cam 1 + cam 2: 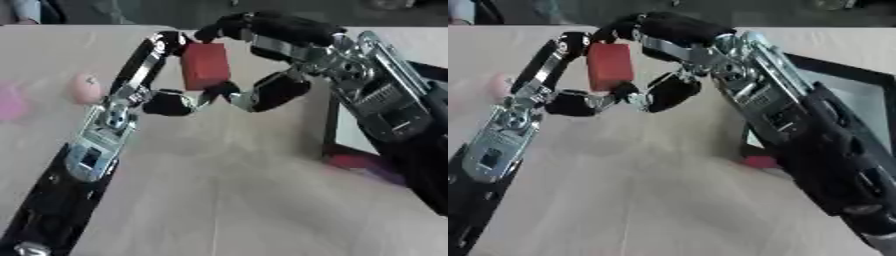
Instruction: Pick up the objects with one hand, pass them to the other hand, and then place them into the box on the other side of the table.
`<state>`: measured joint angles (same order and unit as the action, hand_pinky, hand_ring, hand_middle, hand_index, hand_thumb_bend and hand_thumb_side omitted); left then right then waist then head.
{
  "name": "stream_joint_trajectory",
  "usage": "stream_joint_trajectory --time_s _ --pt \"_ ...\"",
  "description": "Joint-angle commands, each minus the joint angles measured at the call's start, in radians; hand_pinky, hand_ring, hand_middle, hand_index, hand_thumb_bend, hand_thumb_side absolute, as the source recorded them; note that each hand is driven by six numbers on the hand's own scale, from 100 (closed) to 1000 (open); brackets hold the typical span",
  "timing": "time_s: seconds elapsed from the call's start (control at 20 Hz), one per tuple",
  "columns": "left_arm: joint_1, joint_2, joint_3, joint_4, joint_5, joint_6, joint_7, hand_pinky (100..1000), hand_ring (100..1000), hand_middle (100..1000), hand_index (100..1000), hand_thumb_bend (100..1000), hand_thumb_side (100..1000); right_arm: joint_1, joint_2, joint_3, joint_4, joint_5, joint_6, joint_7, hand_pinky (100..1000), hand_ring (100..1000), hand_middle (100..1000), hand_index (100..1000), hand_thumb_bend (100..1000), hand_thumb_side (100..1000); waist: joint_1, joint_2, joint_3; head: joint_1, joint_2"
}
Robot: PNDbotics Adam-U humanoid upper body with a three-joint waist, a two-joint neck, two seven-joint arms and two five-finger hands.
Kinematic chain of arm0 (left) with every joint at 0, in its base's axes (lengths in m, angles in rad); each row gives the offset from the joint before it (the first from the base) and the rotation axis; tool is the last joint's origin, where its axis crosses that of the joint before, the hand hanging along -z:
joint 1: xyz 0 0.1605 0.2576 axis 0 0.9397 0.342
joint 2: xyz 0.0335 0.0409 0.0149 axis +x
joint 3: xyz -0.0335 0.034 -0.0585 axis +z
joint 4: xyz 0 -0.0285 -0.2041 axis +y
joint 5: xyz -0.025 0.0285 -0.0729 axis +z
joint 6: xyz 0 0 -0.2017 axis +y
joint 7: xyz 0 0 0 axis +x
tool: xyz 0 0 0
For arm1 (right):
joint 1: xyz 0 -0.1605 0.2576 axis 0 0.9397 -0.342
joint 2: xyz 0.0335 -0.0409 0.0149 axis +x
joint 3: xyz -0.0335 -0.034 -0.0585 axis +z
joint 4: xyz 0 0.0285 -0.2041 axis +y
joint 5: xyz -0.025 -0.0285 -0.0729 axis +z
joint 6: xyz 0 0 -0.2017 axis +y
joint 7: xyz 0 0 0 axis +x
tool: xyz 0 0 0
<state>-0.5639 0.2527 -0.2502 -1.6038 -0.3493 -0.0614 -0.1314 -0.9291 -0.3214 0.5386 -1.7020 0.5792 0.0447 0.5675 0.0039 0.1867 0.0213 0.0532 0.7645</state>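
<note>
The red block (205, 65) stands upright, pinched by the left hand (157, 97) while the right hand (280, 60) curls around it from the box (859, 95) side

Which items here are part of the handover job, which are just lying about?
Job: red block, held between left hand and right hand; box at right.
Lying about: pink round thing, pink blur, red thing by the box.

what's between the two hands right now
The red block, upright and above the table. The left hand and the right hand both have fingers curled around it, mid-handover. The left eye view shows this most clearly.
</note>
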Motion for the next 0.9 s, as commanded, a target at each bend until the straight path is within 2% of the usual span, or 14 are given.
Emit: stream_joint_trajectory --time_s 0.05,0.4,0.6,0.65,0.9 --pt "-0.022 -0.002 -0.002 -0.014 0.008 -0.003 -0.006 742 620 527 488 100 117 -0.019 0.0 -0.006 0.001 0.03 -0.016 -0.007 971 922 855 950 160 373 -0.014 -0.042 0.002 -0.001 0.006" --pt "-0.025 -0.01 -0.008 -0.013 0.011 -0.011 -0.011 741 618 525 487 100 124 -0.017 0.007 0.0 0.024 0.058 -0.017 -0.034 969 910 844 948 147 423 -0.016 -0.04 0.004 0.001 0.006" --pt "-0.027 -0.011 -0.011 -0.015 0.026 -0.023 -0.011 741 618 524 487 100 127 -0.018 0.007 0.002 0.025 0.077 -0.016 -0.038 954 874 806 921 154 379 -0.016 -0.04 0.003 0.001 0.006" --pt "-0.027 -0.011 -0.012 -0.015 0.029 -0.027 -0.012 741 617 524 487 100 129 -0.018 0.007 0.002 0.026 0.086 -0.012 -0.044 936 843 773 894 168 332 -0.015 -0.04 0.003 0.001 0.006" --pt "-0.027 -0.013 -0.014 -0.01 0.039 -0.039 -0.012 743 617 524 488 100 131 -0.016 0.008 0.009 0.034 0.115 -0.009 -0.06 922 808 724 869 166 325 -0.015 -0.039 0.003 0.002 0.006"
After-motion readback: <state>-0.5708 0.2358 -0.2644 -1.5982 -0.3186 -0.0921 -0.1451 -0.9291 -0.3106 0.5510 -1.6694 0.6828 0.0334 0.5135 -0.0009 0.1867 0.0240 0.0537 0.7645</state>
